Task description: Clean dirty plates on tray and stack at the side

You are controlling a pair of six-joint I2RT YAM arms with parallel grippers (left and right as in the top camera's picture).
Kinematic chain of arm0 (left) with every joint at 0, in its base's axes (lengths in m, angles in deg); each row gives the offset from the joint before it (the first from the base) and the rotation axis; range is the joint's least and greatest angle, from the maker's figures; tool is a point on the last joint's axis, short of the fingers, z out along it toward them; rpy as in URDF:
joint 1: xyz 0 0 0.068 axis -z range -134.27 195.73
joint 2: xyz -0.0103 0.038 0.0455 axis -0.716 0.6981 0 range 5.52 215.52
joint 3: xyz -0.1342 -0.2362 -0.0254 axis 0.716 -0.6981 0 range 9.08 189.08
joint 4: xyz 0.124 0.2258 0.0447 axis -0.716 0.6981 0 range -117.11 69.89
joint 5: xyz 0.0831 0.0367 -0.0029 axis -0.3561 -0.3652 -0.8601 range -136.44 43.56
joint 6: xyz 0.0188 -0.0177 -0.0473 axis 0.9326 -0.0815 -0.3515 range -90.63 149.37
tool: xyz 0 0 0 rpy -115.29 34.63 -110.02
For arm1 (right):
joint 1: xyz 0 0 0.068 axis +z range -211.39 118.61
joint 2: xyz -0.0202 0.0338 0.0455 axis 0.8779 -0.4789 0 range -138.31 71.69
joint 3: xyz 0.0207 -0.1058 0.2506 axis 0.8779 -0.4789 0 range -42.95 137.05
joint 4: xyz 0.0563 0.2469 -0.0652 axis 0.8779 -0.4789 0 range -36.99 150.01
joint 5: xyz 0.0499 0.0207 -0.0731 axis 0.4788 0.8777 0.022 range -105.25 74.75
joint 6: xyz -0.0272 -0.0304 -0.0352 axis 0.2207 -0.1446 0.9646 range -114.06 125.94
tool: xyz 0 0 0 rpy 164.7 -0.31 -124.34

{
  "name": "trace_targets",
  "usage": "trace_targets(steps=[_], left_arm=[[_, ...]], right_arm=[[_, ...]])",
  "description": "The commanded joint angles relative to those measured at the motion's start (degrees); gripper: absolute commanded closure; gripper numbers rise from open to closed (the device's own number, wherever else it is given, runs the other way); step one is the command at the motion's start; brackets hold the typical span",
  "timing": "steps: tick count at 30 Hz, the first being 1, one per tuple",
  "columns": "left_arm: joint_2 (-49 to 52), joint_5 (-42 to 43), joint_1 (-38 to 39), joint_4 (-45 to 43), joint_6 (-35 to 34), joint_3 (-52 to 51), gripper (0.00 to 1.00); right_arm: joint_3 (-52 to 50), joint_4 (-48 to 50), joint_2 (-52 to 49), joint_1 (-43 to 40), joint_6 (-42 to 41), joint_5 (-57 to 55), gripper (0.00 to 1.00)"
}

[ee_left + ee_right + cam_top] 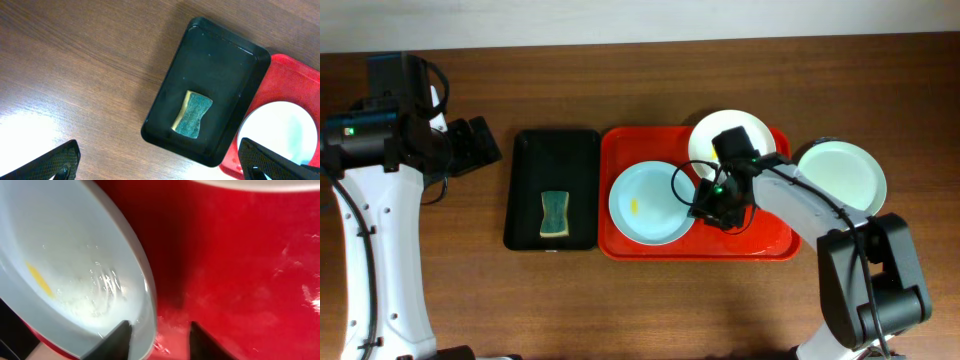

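The right gripper (713, 203) sits low over the tray (770, 240), right of centre in the overhead view, at the right-hand rim of the blue plate (645, 205). In the right wrist view its two fingers (117, 340) rise from the bottom edge and stand apart. The plate's rim runs down between them, close against the left-hand finger. Red tray floor shows between the rim and the other finger, so the jaws are parted, not pinching the plate. The blue plate fills the left of that view, wet and glossy, with a yellow smear (39, 280) at its left.

From above, the blue plate lies flat in the left half of the tray. The white plate (732, 135) is at the tray's upper edge, overlapping the rim, just above the gripper. A mint plate (840, 175) rests on the table (620, 310) right of the tray, apart from it.

The left gripper (480, 145) hangs at the upper left of the overhead view, well clear of the plates, just left of the black tray (535, 150). Its fingertips (60, 162) appear at the two lower corners of the left wrist view, spread wide and holding nothing. A green and yellow sponge (193, 115) lies in the black tray.
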Motion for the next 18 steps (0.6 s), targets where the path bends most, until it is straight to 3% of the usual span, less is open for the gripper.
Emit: trace_targets(steps=[1, 5, 8, 13, 18], left_arm=[[-0.3, -0.4, -0.2, 0.0, -0.3, 0.7, 0.01], [-0.3, -0.4, -0.2, 0.0, -0.3, 0.7, 0.01], [-0.3, -0.4, -0.2, 0.0, -0.3, 0.7, 0.01], [-0.3, -0.4, -0.2, 0.0, -0.3, 0.7, 0.01], [-0.3, -0.4, -0.2, 0.0, -0.3, 0.7, 0.01]], right_arm=[[6.9, -3.3, 2.7, -1.5, 9.7, -2.3, 0.52], [15.1, -11.6, 2.7, -3.0, 16.9, -11.7, 0.50], [16.7, -12.5, 2.7, -3.3, 20.0, -17.7, 0.49], [16.7, -11.7, 2.4, -3.3, 20.1, -30.2, 0.25], [16.7, -11.6, 2.4, -3.3, 20.0, -31.6, 0.14]])
